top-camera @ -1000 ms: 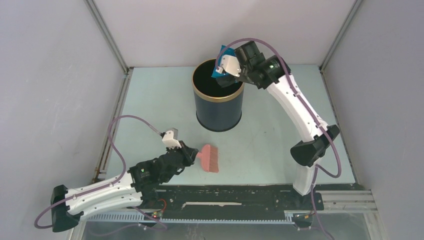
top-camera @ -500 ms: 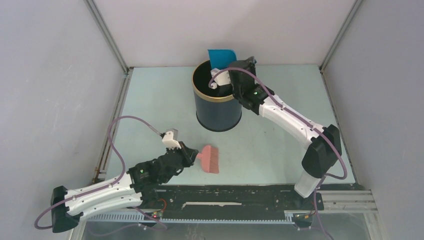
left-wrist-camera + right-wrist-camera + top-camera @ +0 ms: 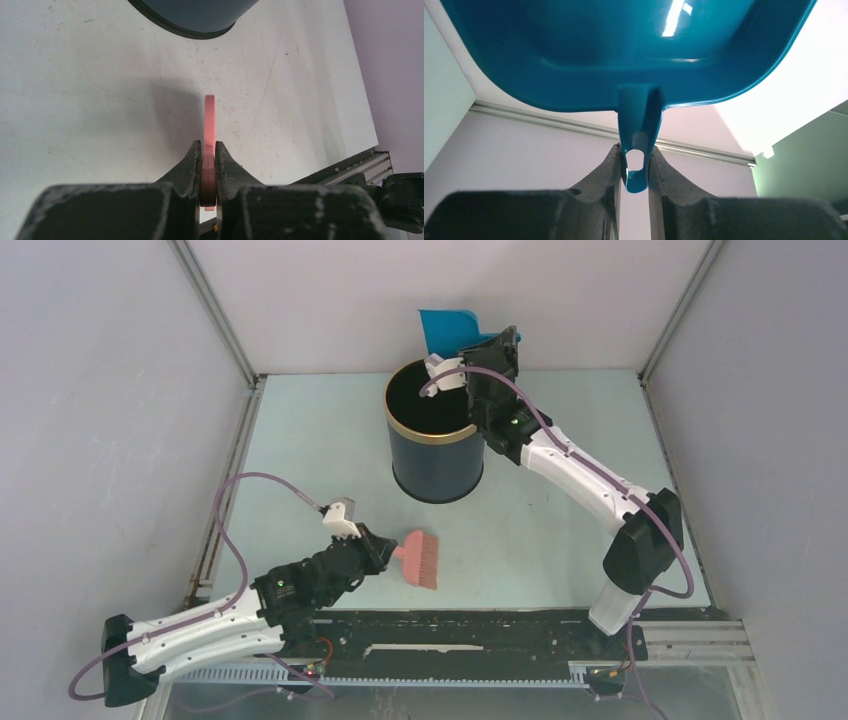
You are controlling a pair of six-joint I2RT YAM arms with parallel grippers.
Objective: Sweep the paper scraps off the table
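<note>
Pink brush (image 3: 420,558), blue dustpan (image 3: 447,332) — navy bin (image 3: 436,455), gold-rimmed.

- The left gripper (image 3: 208,146) is clamping the pink brush (image 3: 209,117), which is showing edge-on as a thin strip between both fingers
- The brush is casting a soft shadow leftward on the pale, scuffed table (image 3: 90,90)
- A dark round bin (image 3: 195,17) is standing beyond, at the top edge
- A black rail (image 3: 350,167) is running along the table's lower right

Left arm (image 3: 200,625) lies low, left fingers (image 3: 192,162) clamped; right arm (image 3: 580,465) reaches far, right fingers (image 3: 610,172) clamped
</note>
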